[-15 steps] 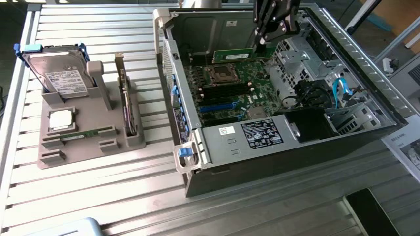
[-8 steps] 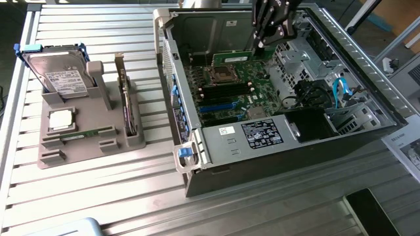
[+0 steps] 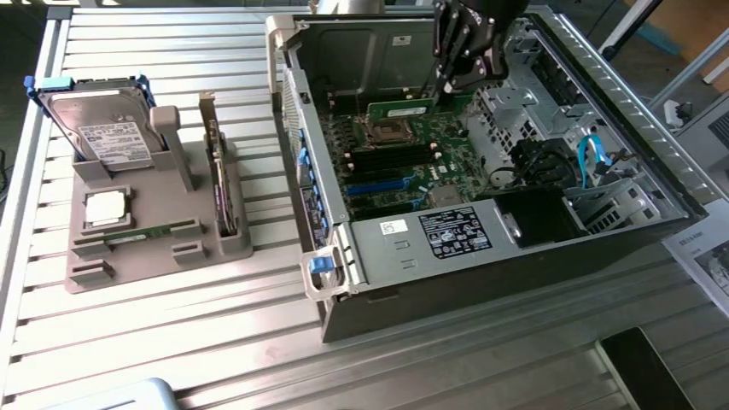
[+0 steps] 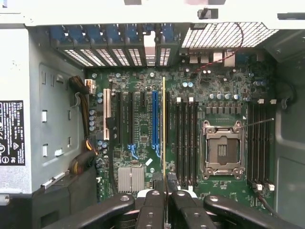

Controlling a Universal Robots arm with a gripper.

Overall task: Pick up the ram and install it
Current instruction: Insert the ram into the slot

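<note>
Tool [image 4: 165,200] nearest, pinched narrow on the ram [image 3: 401,109], held edge-down above the motherboard [image 4: 143,95], likely so its contacts face the empty memory slots [image 4: 186,143].

The case [image 3: 456,290] lies on the counter [image 3: 171,342], exterior view's right of the holder [image 3: 137,252]. The ram [image 3: 401,109] hangs above its motherboard [image 3: 393,171].
</note>
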